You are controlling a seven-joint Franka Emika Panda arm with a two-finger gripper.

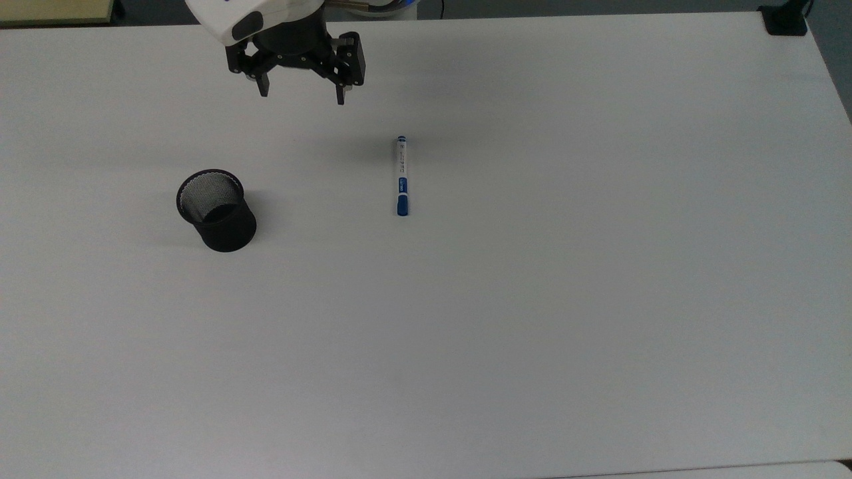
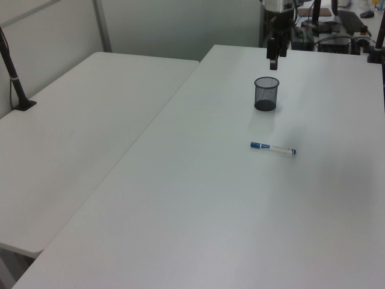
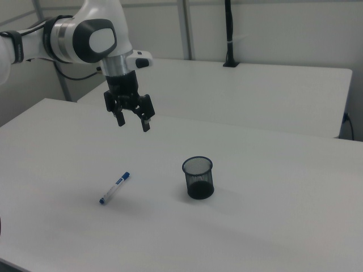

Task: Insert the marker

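— Arm pose?
— Gripper (image 1: 301, 93) hangs in the air over the far side of the tabletop (image 1: 532, 299), pointing down, tilted a bit in the right view; fingers (image 3: 146, 126) spread wide, nothing between them; white wrist and elbow joints reach in from the right view's left.

— Marker?
— Marker (image 1: 402, 175) lies flat on the tabletop, not touched by anything; in the top view it runs near vertical, blue cap at the lower end, small blue tip at the upper end; it sits right of and below the gripper, apart from it.

— Cup?
— Black mesh cup (image 1: 216, 209) stands upright, mouth open, at the top view's left, well apart from the marker; in the left view the gripper sits above and behind the cup; in the right view the cup is right of the marker.

— Edges, room?
— Bare white surface all round both things; the tabletop's lower and right parts in the top view hold nothing; black clamp (image 1: 785, 20) at the top view's upper right corner, far from the gripper; second table (image 2: 72, 132) butts against the tabletop along the left view's left, with a black pole (image 2: 13, 72) clamped at its edge; marker and cup both well in from every edge.
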